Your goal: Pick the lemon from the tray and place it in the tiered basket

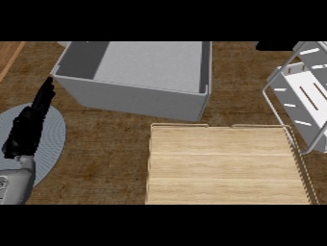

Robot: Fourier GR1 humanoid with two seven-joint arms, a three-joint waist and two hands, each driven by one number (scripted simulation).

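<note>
I looked for the lemon first and could not find it anywhere in the head view. The wooden tray (223,166), pale and striped with grain, lay at the lower middle of the dark counter (109,144), and every part of its surface that I could see was bare; its near edge was cut off by the bottom of the view. Just past the tray's far edge stood a grey open-topped bin (138,91), its visible floor bare as well. To the right, the white tiered basket (315,96) leaned into view, touching the tray's far right corner and cropped at the right edge, so part of its shelves went unseen.

My left hand (28,125) rested at the left edge, above a round grey plate (49,139), its black fingers straight and relaxed, holding nothing. My right hand did not show at all.

I judged the pick could not begin well until the fruit was located. It might have sat on the tray's unseen near strip, or in the cropped basket. I could not tell which.
</note>
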